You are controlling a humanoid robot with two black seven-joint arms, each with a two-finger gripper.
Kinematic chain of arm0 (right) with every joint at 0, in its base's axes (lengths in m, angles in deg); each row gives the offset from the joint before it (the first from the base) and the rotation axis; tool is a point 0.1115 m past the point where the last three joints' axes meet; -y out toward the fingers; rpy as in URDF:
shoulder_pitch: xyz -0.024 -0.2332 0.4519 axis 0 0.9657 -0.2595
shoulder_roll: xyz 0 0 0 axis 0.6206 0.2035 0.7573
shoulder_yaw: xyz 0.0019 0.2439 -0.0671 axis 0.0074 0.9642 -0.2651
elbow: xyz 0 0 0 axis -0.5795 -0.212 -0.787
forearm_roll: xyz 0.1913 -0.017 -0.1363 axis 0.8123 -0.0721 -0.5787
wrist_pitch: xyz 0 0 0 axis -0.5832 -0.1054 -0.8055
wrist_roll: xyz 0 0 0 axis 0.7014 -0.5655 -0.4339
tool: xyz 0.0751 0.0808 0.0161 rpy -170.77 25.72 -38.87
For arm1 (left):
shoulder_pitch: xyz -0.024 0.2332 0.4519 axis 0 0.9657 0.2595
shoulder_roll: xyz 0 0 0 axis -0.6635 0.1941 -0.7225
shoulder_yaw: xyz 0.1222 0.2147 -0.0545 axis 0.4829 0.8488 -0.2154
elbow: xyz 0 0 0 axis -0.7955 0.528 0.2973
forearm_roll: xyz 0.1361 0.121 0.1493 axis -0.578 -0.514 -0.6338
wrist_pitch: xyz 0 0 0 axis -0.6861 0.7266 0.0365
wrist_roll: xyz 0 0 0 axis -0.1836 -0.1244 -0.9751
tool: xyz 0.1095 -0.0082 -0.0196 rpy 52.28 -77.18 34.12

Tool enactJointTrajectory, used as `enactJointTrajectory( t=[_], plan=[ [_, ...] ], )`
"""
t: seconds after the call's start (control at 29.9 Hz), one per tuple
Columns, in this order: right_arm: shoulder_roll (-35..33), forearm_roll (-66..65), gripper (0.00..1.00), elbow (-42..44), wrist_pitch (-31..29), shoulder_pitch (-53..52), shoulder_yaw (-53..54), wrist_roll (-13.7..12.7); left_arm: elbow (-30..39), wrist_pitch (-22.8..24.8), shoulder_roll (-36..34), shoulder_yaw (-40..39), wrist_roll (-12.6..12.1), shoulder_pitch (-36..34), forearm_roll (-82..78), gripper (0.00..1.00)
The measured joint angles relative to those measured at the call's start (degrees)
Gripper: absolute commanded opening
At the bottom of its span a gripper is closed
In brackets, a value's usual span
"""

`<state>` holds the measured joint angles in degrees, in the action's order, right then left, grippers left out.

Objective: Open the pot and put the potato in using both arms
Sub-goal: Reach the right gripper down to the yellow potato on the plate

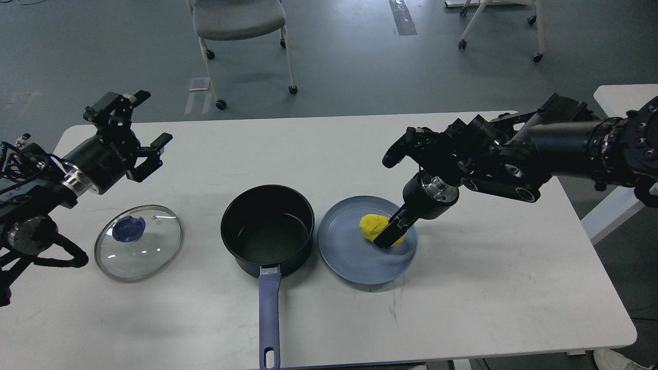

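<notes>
The black pot (267, 228) stands open and empty at the table's middle, its blue-purple handle (269, 313) pointing toward me. Its glass lid (146, 249) with the blue knob (128, 228) lies flat on the table to the pot's left. The yellow potato (371, 226) lies on the blue-grey plate (354, 262) right of the pot. My right gripper (389, 235) is down at the potato, one finger across its right side; the other finger is hidden. My left gripper (151, 118) is open and empty, above the table behind the lid.
The white table (488, 288) ends close to the pot handle at the front. The plate touches or nearly touches the pot's right side. A grey wheeled chair (236, 20) stands on the floor behind the table. A second white table (617, 95) shows at the right.
</notes>
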<state>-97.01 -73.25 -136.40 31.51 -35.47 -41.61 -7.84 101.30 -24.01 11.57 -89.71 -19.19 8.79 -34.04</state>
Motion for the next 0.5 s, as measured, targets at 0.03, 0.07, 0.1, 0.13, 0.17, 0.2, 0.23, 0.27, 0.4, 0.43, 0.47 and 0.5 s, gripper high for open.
enactJointTrajectory(
  t=[0.03, 0.07, 0.1, 0.13, 0.17, 0.2, 0.23, 0.27, 0.4, 0.43, 0.47, 0.5],
  plan=[
    [0.37, -0.01, 1.00, 0.31, 0.32, 0.23, -0.03, 0.00, 0.00, 0.00, 0.00, 0.00, 0.00, 0.00, 0.00, 0.98],
    [0.69, -0.02, 1.00, 0.64, 0.73, 0.39, -0.05, 0.00, 0.00, 0.00, 0.00, 0.00, 0.00, 0.00, 0.00, 0.98],
    [1.05, -0.01, 1.00, 1.00, 1.22, 0.60, -0.09, 0.00, 0.00, 0.00, 0.00, 0.00, 0.00, 0.00, 0.00, 0.98],
    [1.41, -0.02, 0.99, 1.37, 1.61, 0.91, -0.17, 0.00, 0.00, 0.00, 0.00, 0.00, 0.00, 0.00, 0.00, 0.98],
    [1.69, -0.02, 0.98, 1.58, 1.83, 1.15, -0.26, 0.00, 0.00, 0.00, 0.00, 0.00, 0.00, 0.00, 0.00, 0.98],
    [1.98, -0.04, 0.97, 1.78, 1.99, 1.40, -0.39, 0.00, -0.01, 0.00, 0.00, 0.00, 0.00, 0.00, 0.00, 0.98],
    [2.23, -0.07, 0.97, 1.99, 2.17, 1.67, -0.61, 0.00, -0.04, 0.00, 0.00, 0.00, 0.00, 0.00, 0.00, 0.98],
    [2.42, -0.10, 0.95, 2.12, 2.35, 1.85, -0.83, 0.00, -0.06, 0.00, 0.00, -0.04, 0.00, 0.00, 0.00, 0.98],
    [2.90, -0.13, 0.85, 2.83, 3.75, 2.32, -1.42, 0.00, -0.08, 0.00, 0.00, -0.13, 0.00, 0.00, 0.00, 0.98],
    [2.92, -0.16, 0.81, 2.88, 4.13, 2.39, -1.51, 0.00, -0.10, 0.00, 0.00, -0.18, 0.00, 0.00, 0.00, 0.98],
    [2.92, -0.17, 0.69, 2.91, 4.39, 2.43, -1.59, 0.00, -0.12, 0.00, 0.00, -0.22, 0.00, 0.00, 0.00, 0.98],
    [2.92, -0.18, 0.65, 2.93, 4.56, 2.44, -1.66, 0.00, -0.12, 0.00, 0.00, -0.23, 0.00, 0.00, 0.00, 0.98]
  ],
)
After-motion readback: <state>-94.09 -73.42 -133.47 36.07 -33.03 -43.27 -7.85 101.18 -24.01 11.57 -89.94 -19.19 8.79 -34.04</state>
